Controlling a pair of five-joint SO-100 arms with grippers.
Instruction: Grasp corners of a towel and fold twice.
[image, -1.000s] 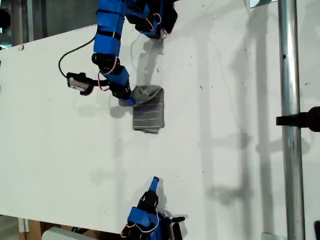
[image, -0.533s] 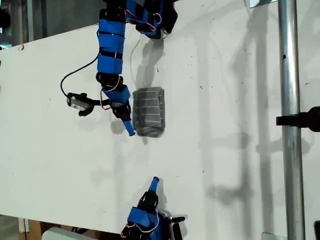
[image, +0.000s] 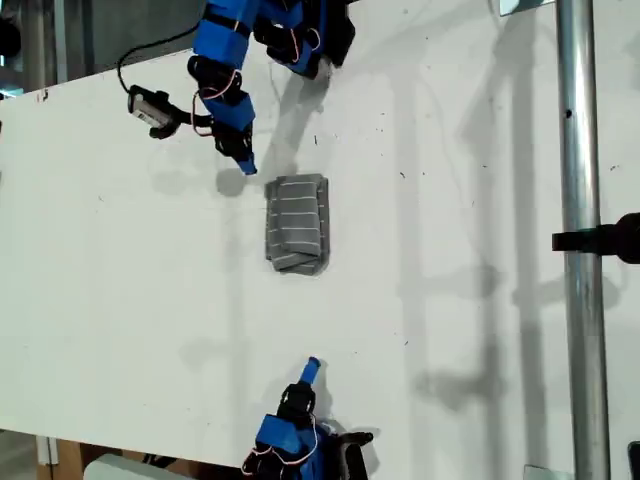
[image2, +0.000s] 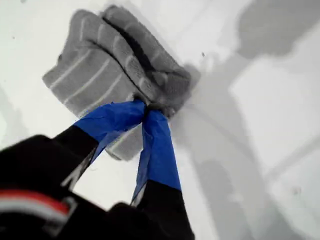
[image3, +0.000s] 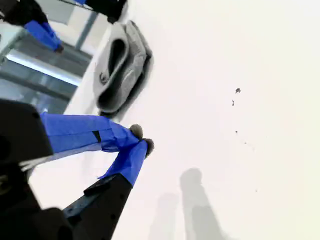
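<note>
The towel lies folded mid-tabletop. The first gripper, tips together and apparently empty, hovers at its 10 o'clock; the second gripper, closed, waits at 6 o'clock. A clean retreat should avoid snagging loose layers.

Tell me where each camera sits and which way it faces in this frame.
Exterior view: overhead, looking down on the white table; my first pincer shows at its top, my second pincer at its bottom.
First wrist view: rides the first arm, looking past its shut tips at the folded towel.
Second wrist view: rides the second arm, looking low across the table past its shut tips.
Shared: all three show the towel.
</note>
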